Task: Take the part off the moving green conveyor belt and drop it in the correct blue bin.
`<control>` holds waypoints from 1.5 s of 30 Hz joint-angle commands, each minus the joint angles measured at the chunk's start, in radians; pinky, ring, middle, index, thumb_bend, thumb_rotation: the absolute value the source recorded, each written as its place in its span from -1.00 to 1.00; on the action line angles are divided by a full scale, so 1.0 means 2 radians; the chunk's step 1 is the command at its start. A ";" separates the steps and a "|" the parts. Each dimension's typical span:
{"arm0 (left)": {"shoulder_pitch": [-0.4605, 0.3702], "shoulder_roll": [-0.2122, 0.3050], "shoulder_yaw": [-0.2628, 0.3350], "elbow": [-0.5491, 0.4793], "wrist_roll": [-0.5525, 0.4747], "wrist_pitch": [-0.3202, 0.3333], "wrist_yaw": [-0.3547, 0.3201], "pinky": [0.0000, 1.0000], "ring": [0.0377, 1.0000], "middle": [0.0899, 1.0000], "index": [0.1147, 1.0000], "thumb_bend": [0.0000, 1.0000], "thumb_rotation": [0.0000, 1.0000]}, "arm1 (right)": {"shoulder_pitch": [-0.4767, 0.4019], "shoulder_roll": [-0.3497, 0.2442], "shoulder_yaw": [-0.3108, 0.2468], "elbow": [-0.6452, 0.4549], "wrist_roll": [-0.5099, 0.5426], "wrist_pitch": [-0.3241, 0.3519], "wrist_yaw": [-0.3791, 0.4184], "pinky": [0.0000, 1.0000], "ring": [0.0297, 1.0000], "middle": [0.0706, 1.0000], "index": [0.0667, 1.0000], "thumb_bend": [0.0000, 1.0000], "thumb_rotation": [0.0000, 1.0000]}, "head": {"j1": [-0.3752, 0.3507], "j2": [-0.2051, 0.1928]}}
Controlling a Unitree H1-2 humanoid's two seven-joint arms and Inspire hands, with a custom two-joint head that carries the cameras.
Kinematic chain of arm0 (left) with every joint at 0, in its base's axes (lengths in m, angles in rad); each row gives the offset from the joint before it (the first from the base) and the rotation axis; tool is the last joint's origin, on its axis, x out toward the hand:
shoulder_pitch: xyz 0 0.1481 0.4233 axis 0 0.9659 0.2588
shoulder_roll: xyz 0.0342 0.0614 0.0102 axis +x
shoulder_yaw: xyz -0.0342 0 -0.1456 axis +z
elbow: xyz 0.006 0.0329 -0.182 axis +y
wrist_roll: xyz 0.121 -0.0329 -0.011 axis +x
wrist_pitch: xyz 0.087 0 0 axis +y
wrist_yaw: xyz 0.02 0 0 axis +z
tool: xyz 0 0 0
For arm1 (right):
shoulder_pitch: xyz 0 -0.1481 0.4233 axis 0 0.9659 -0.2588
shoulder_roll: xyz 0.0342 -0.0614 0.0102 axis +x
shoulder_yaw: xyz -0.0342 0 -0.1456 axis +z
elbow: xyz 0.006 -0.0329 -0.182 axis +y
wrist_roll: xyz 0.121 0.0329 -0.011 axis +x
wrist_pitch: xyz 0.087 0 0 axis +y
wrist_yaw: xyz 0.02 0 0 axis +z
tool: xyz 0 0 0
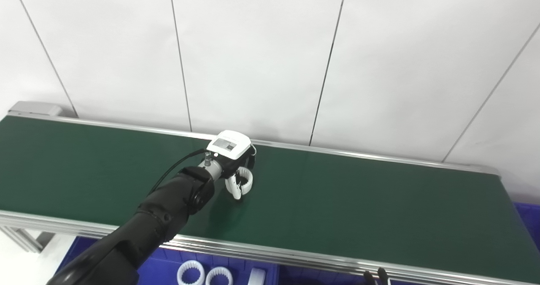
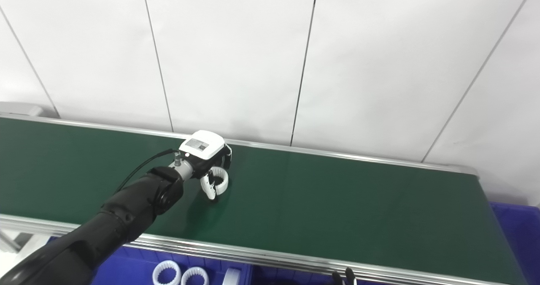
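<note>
Just a plain white paneled wall point(image 1: 253, 52) behind everything, split by thin dark seams point(image 1: 181, 57) running top to bottom.

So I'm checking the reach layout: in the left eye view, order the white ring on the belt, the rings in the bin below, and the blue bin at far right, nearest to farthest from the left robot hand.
1. White ring: at the left robot hand, mid-belt.
2. Binned rings: below the belt's near rail.
3. Blue bin: far right, past the belt's end.
</note>
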 commanded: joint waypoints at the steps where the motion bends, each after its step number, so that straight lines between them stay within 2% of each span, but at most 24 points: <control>1: 0.002 0.010 0.000 -0.002 -0.005 0.007 -0.026 0.20 -0.06 -0.21 -0.06 0.02 -1.00 | 0.005 0.016 0.010 -0.018 -0.001 -0.003 0.004 0.72 0.74 0.83 0.99 0.55 1.00 | 0.000 0.000; 9: -0.001 0.021 -0.010 -0.053 0.004 0.025 -0.059 0.30 -0.02 -0.20 -0.07 0.03 -1.00 | 0.006 0.016 0.012 -0.020 0.006 -0.002 0.005 0.72 0.72 0.83 0.99 0.51 1.00 | 0.000 0.002; 13: 0.001 0.035 -0.008 -0.130 0.014 0.039 -0.095 0.14 -0.10 -0.18 -0.11 0.04 -1.00 | 0.005 0.016 0.012 -0.021 0.006 0.000 0.005 0.71 0.70 0.81 0.97 0.49 1.00 | 0.000 0.005; 17: 0.006 0.048 0.005 -0.218 0.019 0.058 -0.137 0.08 -0.14 -0.14 -0.15 0.04 -1.00 | 0.005 0.014 0.011 -0.023 0.004 0.004 0.004 0.70 0.70 0.80 0.97 0.51 1.00 | 0.003 0.009; 18: 0.007 0.050 0.007 -0.237 0.021 0.061 -0.144 0.09 -0.12 -0.20 -0.10 0.04 -1.00 | 0.005 0.014 0.011 -0.023 0.004 0.005 0.005 0.70 0.69 0.79 0.97 0.51 1.00 | 0.003 0.010; 20: 0.008 0.055 0.010 -0.271 0.026 0.065 -0.157 -0.04 -0.18 -0.15 -0.14 0.04 -1.00 | 0.005 0.012 0.011 -0.025 0.005 0.006 0.006 0.70 0.70 0.80 0.97 0.50 1.00 | 0.004 0.013; 25: 0.015 0.069 0.027 -0.378 0.028 0.075 -0.213 0.03 -0.13 -0.24 -0.05 0.03 -1.00 | 0.005 0.009 0.010 -0.034 0.008 0.016 0.007 0.68 0.69 0.79 0.95 0.53 0.99 | 0.007 0.024; 30: 0.035 0.076 0.049 -0.448 0.025 0.073 -0.242 0.05 -0.14 -0.14 -0.15 0.04 -1.00 | 0.006 0.005 0.007 -0.045 0.017 0.026 0.009 0.62 0.65 0.75 0.91 0.52 0.93 | 0.015 0.034; 36: 0.086 0.080 0.074 -0.523 0.026 0.079 -0.279 -0.04 -0.25 -0.15 -0.15 0.05 -1.00 | 0.008 -0.003 0.005 -0.078 0.021 0.053 0.010 0.61 0.65 0.74 0.90 0.52 0.90 | 0.032 0.066; 39: 0.126 0.087 0.082 -0.549 0.023 0.072 -0.288 0.09 -0.18 -0.15 -0.15 0.05 -1.00 | 0.007 -0.007 0.002 -0.099 0.024 0.073 0.011 0.60 0.66 0.74 0.89 0.51 0.88 | 0.041 0.084; 42: 0.166 0.090 0.089 -0.582 0.019 0.072 -0.301 0.10 -0.18 -0.15 -0.16 0.05 -1.00 | 0.004 -0.012 -0.003 -0.116 0.029 0.092 0.011 0.58 0.65 0.73 0.88 0.54 0.86 | 0.050 0.102; 45: 0.208 0.093 0.092 -0.613 0.025 0.075 -0.317 0.10 -0.17 -0.15 -0.15 0.04 -1.00 | 0.000 -0.015 -0.006 -0.127 0.028 0.105 0.012 0.56 0.64 0.71 0.86 0.57 0.86 | 0.053 0.107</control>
